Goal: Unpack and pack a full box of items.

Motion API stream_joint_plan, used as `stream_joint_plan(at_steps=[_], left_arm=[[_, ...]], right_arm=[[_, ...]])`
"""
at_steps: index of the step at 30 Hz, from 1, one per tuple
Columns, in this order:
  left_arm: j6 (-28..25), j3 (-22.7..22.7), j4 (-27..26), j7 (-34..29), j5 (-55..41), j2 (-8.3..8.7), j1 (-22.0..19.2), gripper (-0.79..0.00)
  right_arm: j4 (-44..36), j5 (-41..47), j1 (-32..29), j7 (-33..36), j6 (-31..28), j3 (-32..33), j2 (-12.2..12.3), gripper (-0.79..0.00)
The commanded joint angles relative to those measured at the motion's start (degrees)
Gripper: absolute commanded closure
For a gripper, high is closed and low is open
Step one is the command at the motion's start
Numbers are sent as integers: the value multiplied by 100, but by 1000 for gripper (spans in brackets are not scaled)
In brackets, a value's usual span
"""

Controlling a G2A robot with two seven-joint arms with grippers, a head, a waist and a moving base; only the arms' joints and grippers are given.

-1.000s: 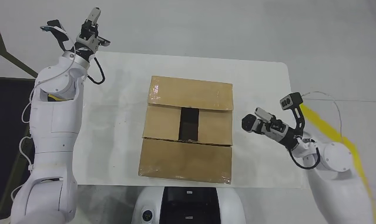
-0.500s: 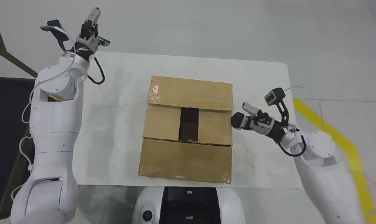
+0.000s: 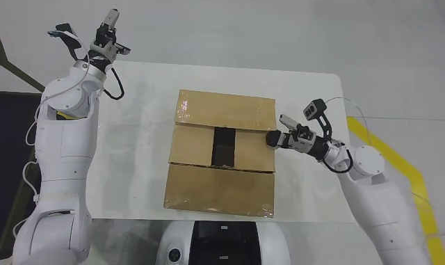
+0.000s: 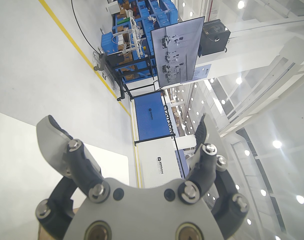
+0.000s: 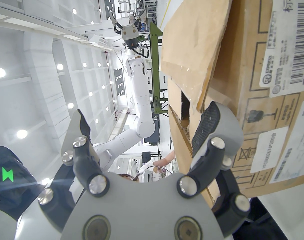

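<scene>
Top view: box (image 3: 198, 154), long axis near-to-far

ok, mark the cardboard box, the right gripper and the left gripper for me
cardboard box (image 3: 222, 112): top view, on a top flap.
right gripper (image 5: 145, 113): right wrist view, midway between its open fingers.
left gripper (image 4: 126, 121): left wrist view, midway between its open fingers.

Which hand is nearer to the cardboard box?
Right. The right hand is at the cardboard box, open beside its top flap; the left hand is past a far corner of the table, apart from it.
</scene>
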Motion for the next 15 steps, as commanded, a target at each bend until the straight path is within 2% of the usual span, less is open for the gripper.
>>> stream_joint_plan(at_steps=[1, 15], left_arm=[[0, 0, 0, 0, 0, 0, 0, -785], [0, 0, 0, 0, 0, 0, 0, -785]], right_arm=[[109, 67, 82, 30, -34, -43, -14, -785], [313, 583, 418, -15, -312, -105, -91, -785]])
